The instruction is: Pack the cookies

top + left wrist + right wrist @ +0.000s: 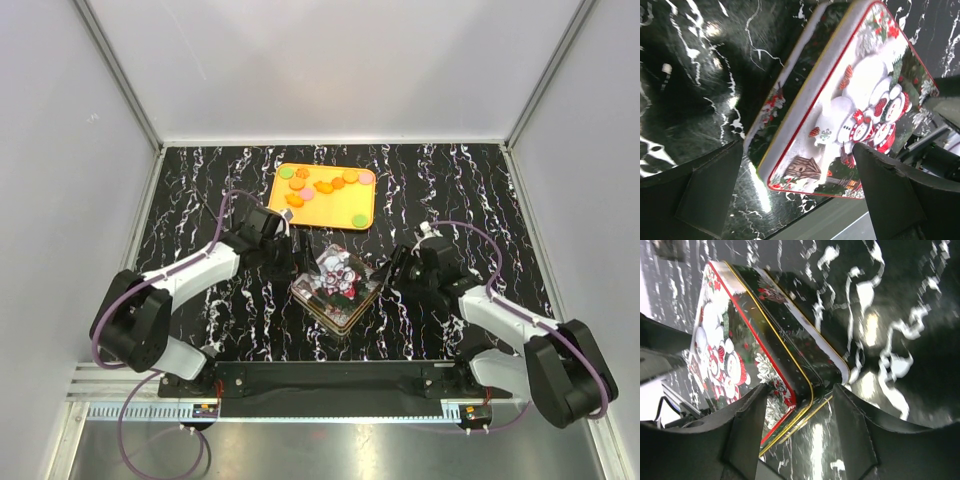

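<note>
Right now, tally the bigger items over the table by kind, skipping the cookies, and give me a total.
Snowman tin, lid on: 1
Orange tray: 1
Claws: 2, the left claw and the right claw
Total: 4

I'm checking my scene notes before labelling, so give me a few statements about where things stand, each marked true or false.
1. The cookies lie on the orange tray. True.
2. The tin stands open. False: its snowman lid covers it.
3. The left gripper is shut. False: its jaws stand wide apart, with the tin between them.
4. The tin lies between the left gripper and the right gripper. True.
</note>
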